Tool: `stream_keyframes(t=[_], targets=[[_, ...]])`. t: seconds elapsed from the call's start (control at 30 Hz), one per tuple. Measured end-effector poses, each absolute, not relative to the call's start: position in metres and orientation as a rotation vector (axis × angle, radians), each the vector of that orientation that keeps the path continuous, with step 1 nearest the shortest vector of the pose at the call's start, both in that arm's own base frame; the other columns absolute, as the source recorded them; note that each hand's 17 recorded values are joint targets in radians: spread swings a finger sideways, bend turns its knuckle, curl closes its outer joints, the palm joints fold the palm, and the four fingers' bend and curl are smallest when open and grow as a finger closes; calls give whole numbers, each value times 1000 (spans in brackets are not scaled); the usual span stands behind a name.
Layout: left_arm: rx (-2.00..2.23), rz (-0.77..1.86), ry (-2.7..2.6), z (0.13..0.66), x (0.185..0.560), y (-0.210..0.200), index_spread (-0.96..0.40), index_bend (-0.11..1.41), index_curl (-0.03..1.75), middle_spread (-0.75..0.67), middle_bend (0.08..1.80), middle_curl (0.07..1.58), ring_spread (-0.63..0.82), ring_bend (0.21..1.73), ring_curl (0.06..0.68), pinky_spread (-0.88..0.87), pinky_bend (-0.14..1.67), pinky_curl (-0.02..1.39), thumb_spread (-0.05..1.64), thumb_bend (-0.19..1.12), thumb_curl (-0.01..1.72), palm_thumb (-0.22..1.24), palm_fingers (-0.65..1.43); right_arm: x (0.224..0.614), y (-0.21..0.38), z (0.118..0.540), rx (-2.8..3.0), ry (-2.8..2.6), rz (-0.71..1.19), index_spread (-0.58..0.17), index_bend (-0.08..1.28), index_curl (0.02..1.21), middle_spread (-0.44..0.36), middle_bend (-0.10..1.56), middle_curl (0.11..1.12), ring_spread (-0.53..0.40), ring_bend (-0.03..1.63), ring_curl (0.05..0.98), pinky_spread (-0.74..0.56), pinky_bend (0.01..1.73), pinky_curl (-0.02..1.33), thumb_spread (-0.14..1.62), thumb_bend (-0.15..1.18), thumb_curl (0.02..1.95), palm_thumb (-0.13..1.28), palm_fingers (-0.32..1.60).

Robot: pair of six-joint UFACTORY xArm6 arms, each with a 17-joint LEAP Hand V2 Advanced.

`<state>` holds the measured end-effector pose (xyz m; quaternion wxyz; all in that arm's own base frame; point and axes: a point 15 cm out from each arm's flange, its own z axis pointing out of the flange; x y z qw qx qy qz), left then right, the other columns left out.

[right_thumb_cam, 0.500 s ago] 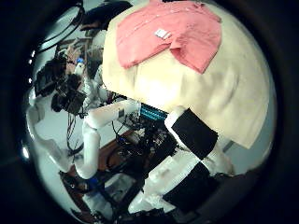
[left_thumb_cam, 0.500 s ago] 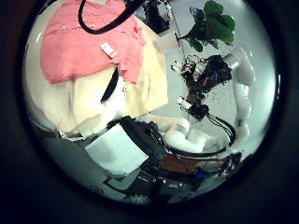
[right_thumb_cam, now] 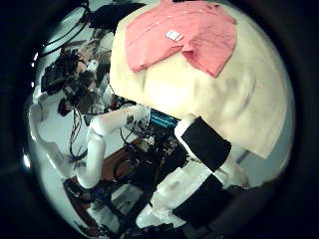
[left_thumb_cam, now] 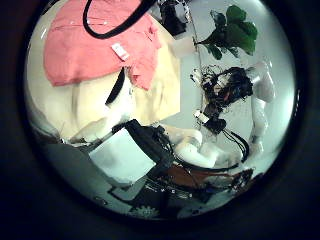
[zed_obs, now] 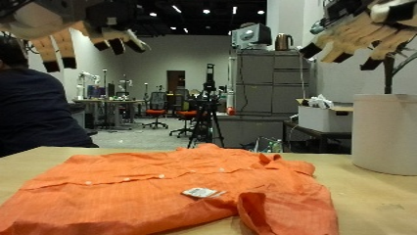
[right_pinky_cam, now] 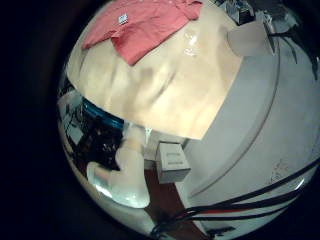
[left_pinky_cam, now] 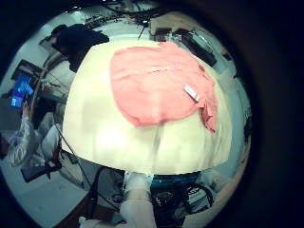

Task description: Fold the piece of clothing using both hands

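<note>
**Outside view: shirt flat on table, both hands up high and empty**

Nearest: orange shirt [zed_obs: 183, 186] spread flat on the tan table [zed_obs: 378, 201], buttoned front up, small white tag [zed_obs: 199, 192] lying on it near the middle; one sleeve folded over at the near edge; nothing touching it.

Above, well clear of the cloth: left hand [zed_obs: 71, 24] at the top edge, fingers hanging down relaxed, holding nothing; right hand [zed_obs: 365, 29] at the top edge too, fingers spread and loose, empty.

Palm views agree: shirt [left_pinky_cam: 157, 85] seen whole from the left palm, lying on the table [left_pinky_cam: 104, 133] towards one end; right palm sees the shirt [right_thumb_cam: 179, 35] with the tag [right_thumb_cam: 173, 36] on it, far off.

At the table's right edge: white plant pot below the right hand.
</note>
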<state>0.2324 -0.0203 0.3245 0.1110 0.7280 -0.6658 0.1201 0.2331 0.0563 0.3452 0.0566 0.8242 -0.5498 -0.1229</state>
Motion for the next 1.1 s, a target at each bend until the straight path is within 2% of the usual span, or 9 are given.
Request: stream_keyframes(t=[0.23,0.47,0.53,0.63,0.67,0.8,0.83,0.93,1.1], targets=[[2072,105,-2135,301,245,-24,-71,174,437,-71,274,390,375,326,172,331,174,203,1069,-22,365,535,368,235,53,340,2473,-1677,-397,-337,194,368,81,192,326,223,193,222,331,184,260,1382,-9,221,588,245],[1927,-156,-2250,257,255,-21,41,107,352,97,218,382,426,421,205,344,287,256,1079,-35,355,500,202,236,53,339,2462,-1677,-405,-341,194,370,84,194,328,225,196,224,325,182,257,1387,-9,215,582,254],[1913,-219,-2280,247,258,-13,62,98,321,129,160,354,422,516,223,347,308,265,1077,-41,344,461,182,236,55,340,2467,-1669,-401,-345,193,369,83,193,328,226,195,224,323,184,257,1387,-9,215,582,255],[1878,-308,-2314,223,254,1,102,103,286,52,278,384,428,559,233,338,286,264,1070,-36,330,424,206,235,58,337,2465,-1652,-414,-350,190,367,82,194,329,225,196,226,323,184,257,1388,-8,214,582,259],[1876,-312,-2322,219,254,3,110,126,284,185,232,366,415,577,240,320,311,275,1070,-33,326,416,186,236,58,335,2459,-1647,-422,-350,191,367,82,194,329,226,199,228,323,182,256,1388,-8,214,582,263],[1880,-269,-2366,201,257,7,68,166,292,-47,364,411,276,492,218,230,297,272,1067,-24,320,410,270,237,60,325,2422,-1615,-473,-354,193,368,81,193,330,241,197,231,323,182,255,1389,-9,213,578,263],[1875,-261,-2379,194,257,8,62,161,292,-11,346,412,253,508,222,208,313,277,1066,-24,319,410,275,236,61,323,2414,-1602,-485,-358,192,368,81,193,330,246,197,232,323,182,255,1390,-9,214,577,263],[1832,-284,-2386,178,252,13,50,130,275,-151,505,466,226,496,215,175,293,276,1063,-23,317,415,300,237,66,323,2409,-1571,-499,-362,193,368,81,194,331,252,194,231,323,183,254,1391,-9,214,575,262],[1789,-330,-2351,166,244,19,33,185,286,-142,486,478,196,524,221,185,293,281,1058,-23,317,422,271,230,65,324,2388,-1552,-522,-373,190,366,65,198,336,234,193,229,323,183,254,1393,-12,211,557,262]])
